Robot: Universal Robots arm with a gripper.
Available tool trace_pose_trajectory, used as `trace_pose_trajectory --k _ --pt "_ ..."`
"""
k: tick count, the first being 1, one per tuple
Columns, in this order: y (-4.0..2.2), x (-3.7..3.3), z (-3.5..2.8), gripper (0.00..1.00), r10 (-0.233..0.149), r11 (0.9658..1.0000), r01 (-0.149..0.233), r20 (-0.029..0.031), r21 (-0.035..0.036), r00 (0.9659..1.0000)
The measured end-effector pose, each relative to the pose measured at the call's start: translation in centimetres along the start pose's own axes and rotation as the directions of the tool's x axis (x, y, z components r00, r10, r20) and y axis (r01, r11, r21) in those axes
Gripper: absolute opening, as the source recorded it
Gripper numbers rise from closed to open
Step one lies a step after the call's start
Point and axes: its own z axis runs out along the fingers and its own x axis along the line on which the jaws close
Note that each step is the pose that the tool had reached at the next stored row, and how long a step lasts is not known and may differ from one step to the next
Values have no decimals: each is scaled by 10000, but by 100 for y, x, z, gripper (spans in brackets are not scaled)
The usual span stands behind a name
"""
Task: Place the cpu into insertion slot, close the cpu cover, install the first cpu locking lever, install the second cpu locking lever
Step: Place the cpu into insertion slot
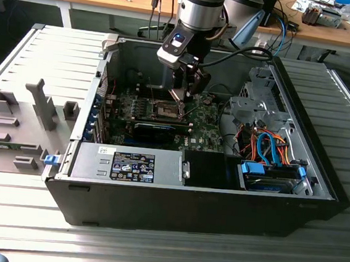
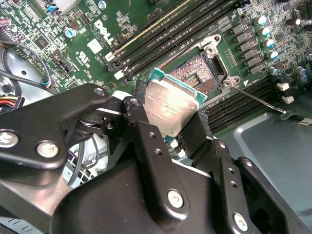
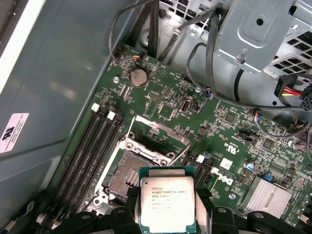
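Observation:
My gripper (image 1: 185, 87) hangs inside the open computer case, just above the motherboard. It is shut on the cpu (image 2: 170, 105), a thin square chip with a silvery metal top, held by its edges between two black fingers (image 2: 141, 131). In the first wrist view the cpu (image 3: 167, 204) hovers beside and above the bare insertion slot (image 3: 131, 176), not seated in it. The insertion slot (image 2: 197, 73) lies uncovered with its contacts showing. The cpu cover (image 3: 156, 134) stands swung open at the slot's far side. A thin locking lever (image 2: 256, 99) sticks out sideways, unlatched.
Memory slots (image 3: 85, 151) flank the socket. A black graphics card (image 1: 153, 129) lies in front of it in the exterior view, with the power supply (image 1: 128, 164) nearer the camera. A drive cage (image 1: 258, 102) and orange and blue cables (image 1: 266, 149) fill the exterior view's right.

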Motion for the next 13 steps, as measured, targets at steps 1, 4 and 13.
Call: trace_pose_trajectory --k 1,4,13 --pt "0 0 0 54 8 10000 -8 0 0 10000" --pt "0 0 1 54 27 10000 -27 -1 1 10000" --pt "0 0 3 54 77 10000 -77 -3 2 10000"
